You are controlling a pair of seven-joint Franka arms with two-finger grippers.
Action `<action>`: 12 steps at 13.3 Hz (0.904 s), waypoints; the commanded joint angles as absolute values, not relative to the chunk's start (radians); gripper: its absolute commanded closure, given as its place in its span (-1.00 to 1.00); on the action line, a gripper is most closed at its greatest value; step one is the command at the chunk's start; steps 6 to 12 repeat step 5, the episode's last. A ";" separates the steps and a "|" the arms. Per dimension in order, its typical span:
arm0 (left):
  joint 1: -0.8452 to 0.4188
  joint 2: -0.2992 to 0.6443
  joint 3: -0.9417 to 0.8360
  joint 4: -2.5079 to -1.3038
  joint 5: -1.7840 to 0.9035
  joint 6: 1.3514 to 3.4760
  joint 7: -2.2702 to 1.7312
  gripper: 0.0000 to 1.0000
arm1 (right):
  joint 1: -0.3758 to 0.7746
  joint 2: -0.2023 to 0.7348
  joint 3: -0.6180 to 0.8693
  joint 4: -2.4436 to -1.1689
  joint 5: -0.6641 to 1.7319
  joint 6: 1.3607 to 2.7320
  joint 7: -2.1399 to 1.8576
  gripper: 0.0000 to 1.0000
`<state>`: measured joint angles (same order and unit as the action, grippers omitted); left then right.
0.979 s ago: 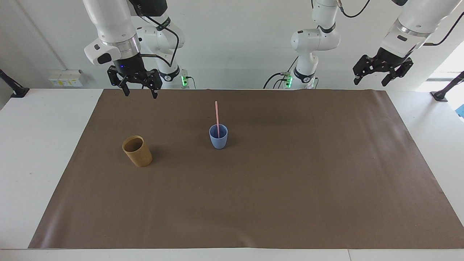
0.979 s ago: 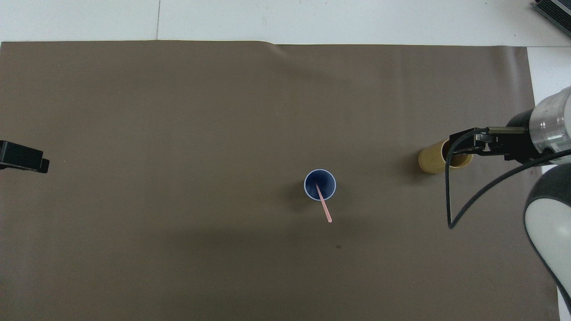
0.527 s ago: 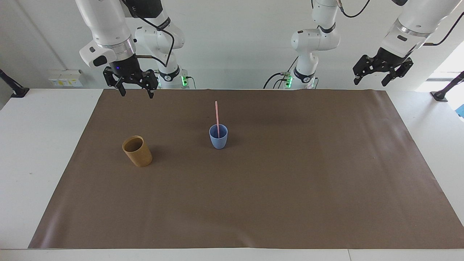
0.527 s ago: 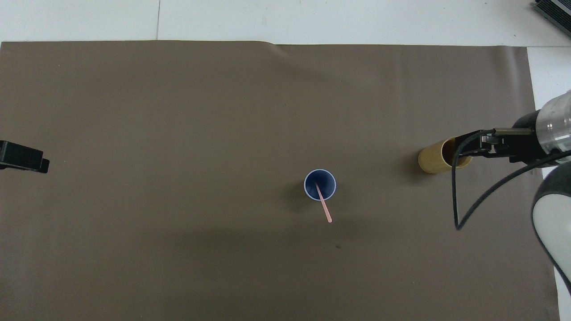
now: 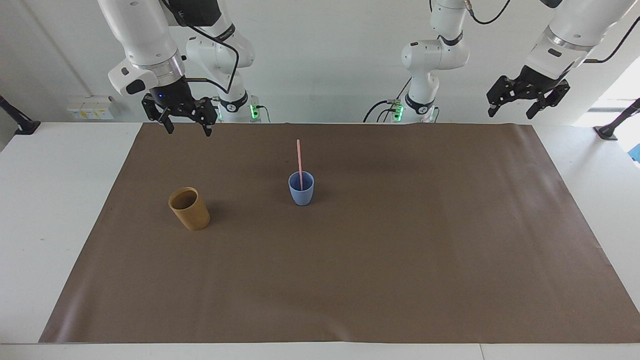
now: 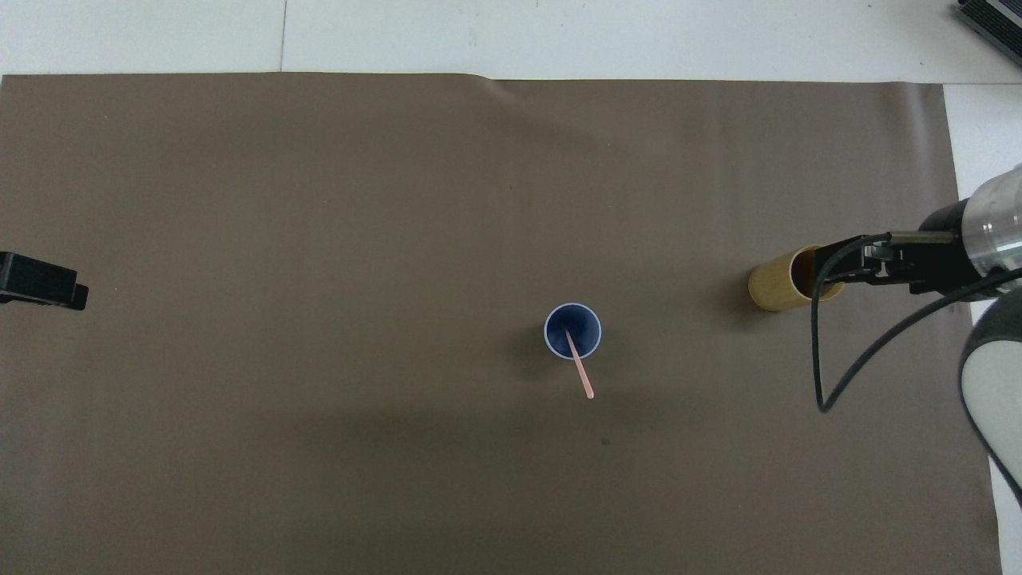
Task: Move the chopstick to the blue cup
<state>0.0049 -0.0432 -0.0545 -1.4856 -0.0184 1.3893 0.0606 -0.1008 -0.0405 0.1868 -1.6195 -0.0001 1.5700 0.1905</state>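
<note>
The pale-pink chopstick [image 5: 299, 160] [image 6: 580, 367] stands in the blue cup [image 5: 301, 191] [image 6: 572, 331] near the middle of the brown mat, leaning toward the robots. No gripper touches it. My right gripper [image 5: 184, 123] hangs open and empty, high over the tan-brown cup, at the right arm's end of the table. My left gripper [image 5: 525, 103] hangs open and empty, raised above the middle of the mat's side at the left arm's end; it waits there.
A tan-brown cup [image 5: 189, 208] [image 6: 781, 281] stands on the mat [image 5: 400, 250] toward the right arm's end, beside the blue cup. In the overhead view the right arm's wrist and cable [image 6: 846, 319] partly cover it.
The right gripper has drawn back a little toward the right arm's end of the table. The chopstick, both cups and the left arm have not moved.
</note>
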 commanded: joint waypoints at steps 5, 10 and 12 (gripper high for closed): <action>0.015 -0.071 -0.060 -1.516 -0.017 1.396 0.064 -1.00 | -0.121 -0.066 0.192 -1.649 0.028 1.574 0.155 -1.00; 0.015 -0.071 -0.060 -1.516 -0.017 1.396 0.064 -1.00 | -0.121 -0.066 0.192 -1.649 0.028 1.574 0.155 -1.00; 0.015 -0.071 -0.060 -1.516 -0.017 1.396 0.064 -1.00 | -0.121 -0.066 0.192 -1.649 0.028 1.574 0.155 -1.00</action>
